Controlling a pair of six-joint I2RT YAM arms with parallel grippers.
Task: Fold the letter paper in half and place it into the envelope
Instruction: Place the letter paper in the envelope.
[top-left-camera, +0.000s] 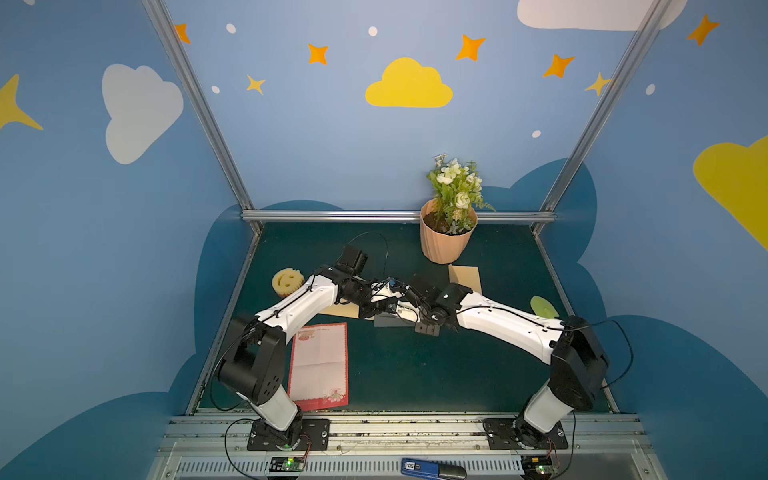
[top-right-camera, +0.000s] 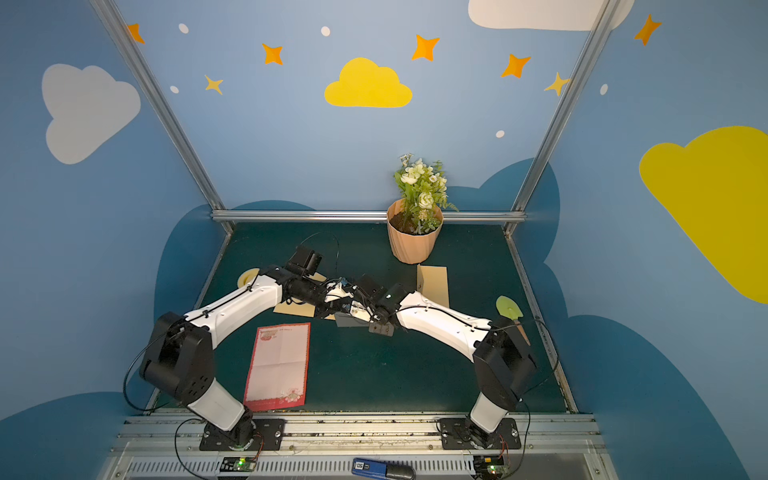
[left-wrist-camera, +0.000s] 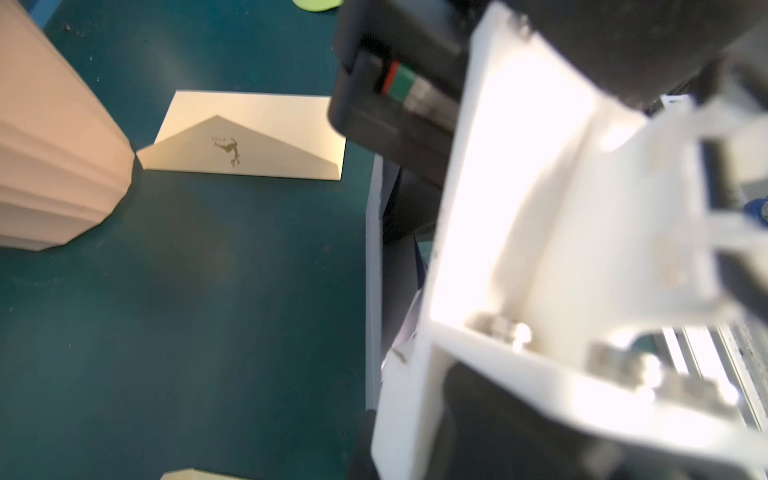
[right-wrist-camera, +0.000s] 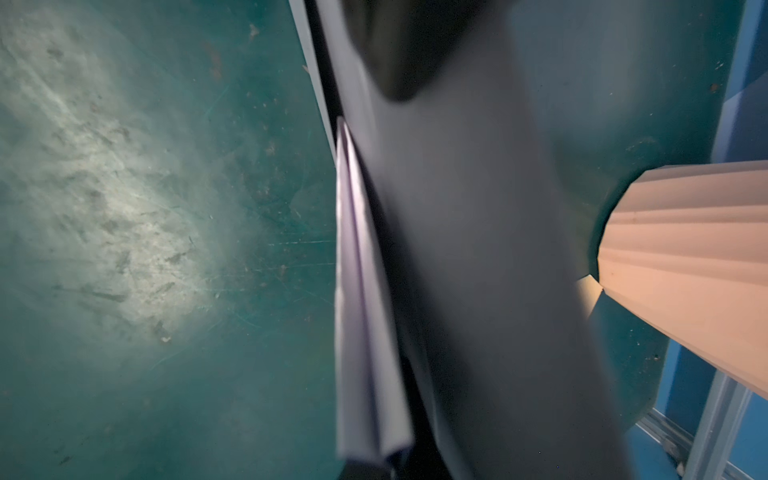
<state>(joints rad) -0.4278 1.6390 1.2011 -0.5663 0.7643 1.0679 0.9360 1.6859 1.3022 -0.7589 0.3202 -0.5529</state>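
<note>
The letter paper, white with a red border, lies flat and unfolded at the front left of the green table. One tan envelope lies beside the flower pot, its flap side showing in the left wrist view. A second tan envelope is partly hidden under my left arm. Both arms meet over the table's middle. My left gripper and right gripper are shut there, by a grey flat piece. In the right wrist view a folded pale sheet runs out from the jaws alongside that grey piece.
A peach flower pot stands at the back, close behind the grippers. A yellow smiley sponge sits at the left edge and a light green disc lies at the right. Metal frame posts border the table.
</note>
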